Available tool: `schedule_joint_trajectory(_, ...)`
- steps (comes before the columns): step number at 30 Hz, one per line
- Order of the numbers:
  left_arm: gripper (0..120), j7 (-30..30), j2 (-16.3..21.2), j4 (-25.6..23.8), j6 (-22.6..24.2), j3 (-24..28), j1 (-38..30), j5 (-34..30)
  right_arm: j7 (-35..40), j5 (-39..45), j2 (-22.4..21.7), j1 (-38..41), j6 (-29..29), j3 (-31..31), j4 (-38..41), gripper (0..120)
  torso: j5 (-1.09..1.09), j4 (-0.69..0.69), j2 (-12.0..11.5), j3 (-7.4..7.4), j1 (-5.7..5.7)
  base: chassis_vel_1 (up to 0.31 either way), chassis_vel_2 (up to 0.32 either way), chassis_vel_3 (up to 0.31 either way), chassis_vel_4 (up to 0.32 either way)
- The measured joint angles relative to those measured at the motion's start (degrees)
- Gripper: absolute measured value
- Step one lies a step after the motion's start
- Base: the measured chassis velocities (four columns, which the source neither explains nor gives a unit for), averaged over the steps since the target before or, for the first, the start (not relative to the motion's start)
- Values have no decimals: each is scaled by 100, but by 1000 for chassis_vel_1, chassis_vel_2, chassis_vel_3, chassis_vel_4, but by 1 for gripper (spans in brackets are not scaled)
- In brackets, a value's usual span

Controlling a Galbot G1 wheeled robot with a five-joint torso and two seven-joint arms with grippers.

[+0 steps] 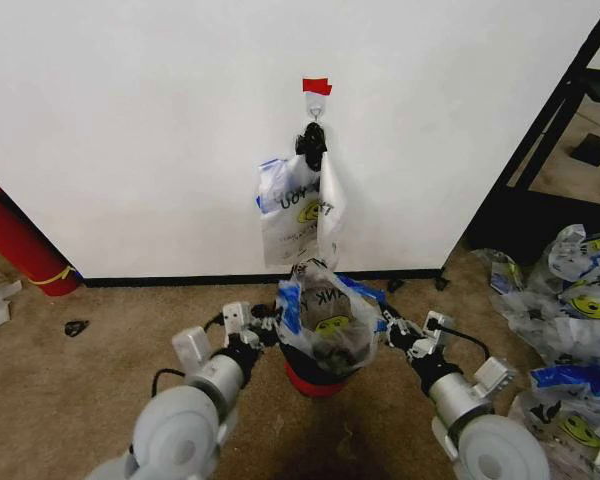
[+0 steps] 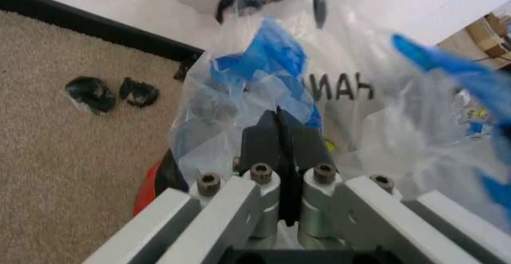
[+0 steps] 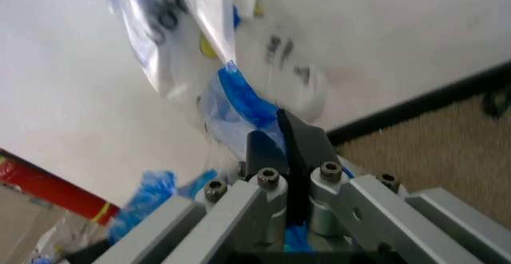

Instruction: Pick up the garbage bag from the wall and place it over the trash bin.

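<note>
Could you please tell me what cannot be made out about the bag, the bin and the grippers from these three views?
- Trash bin: head view, the garbage bag drapes over it, hiding the rim and whether the bag sits around it.
- Left gripper: left wrist view, fingers closed at the bag's side; the plastic between them is hidden.
- Right gripper: right wrist view, blurred; its grip on the bag is unclear.
- Bag lettering: cut off by folds.
</note>
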Motion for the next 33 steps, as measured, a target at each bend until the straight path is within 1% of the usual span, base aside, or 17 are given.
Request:
schedule_joint_trajectory(3,0,5,-32,-3,0,-1,34,64,0,-14,-16,-50,2,58,83,0,0,0,0,0,0,0,0,0,0)
schedule_joint_trajectory(5,0,48,-34,60,-15,0,94,257,-31,-111,-7,-108,22,10,66,0,0,-1,0,0,0,0,0,0,0)
schedule_joint_trajectory(8,0,90,-32,187,-77,-9,217,537,-108,-448,110,-190,113,-218,-206,0,0,1,0,0,0,0,0,0,0)
schedule_joint_trajectory(9,0,90,-32,187,-77,-9,217,537,-108,-448,110,-190,113,-218,-206,0,0,1,0,0,0,0,0,0,0)
schedule_joint_trajectory(13,0,52,-26,279,-196,-122,373,861,-74,-640,293,-214,195,-381,-488,0,0,0,0,0,0,0,0,0,0)
schedule_joint_trajectory(17,0,-84,-12,175,-199,-297,605,912,109,-690,374,-313,170,-340,-491,0,0,1,0,0,0,0,0,0,0)
schedule_joint_trajectory(21,0,-116,51,-195,-170,-447,1080,1143,341,-752,436,-749,45,-290,-167,0,0,0,0,0,0,0,0,0,0)
schedule_joint_trajectory(24,0,-91,53,-403,-151,-444,1403,1262,448,-855,449,-1037,14,-259,15,0,-1,-1,0,0,0,0,0,0,0)
schedule_joint_trajectory(28,0,-32,-13,-421,-160,-346,1640,1447,563,-920,444,-1156,-13,-207,56,0,-1,0,0,0,0,0,0,0,0)
schedule_joint_trajectory(33,0,14,-120,-168,-215,-153,1800,1592,704,-1003,451,-1145,-35,-200,-155,0,0,0,0,0,0,0,0,0,0)
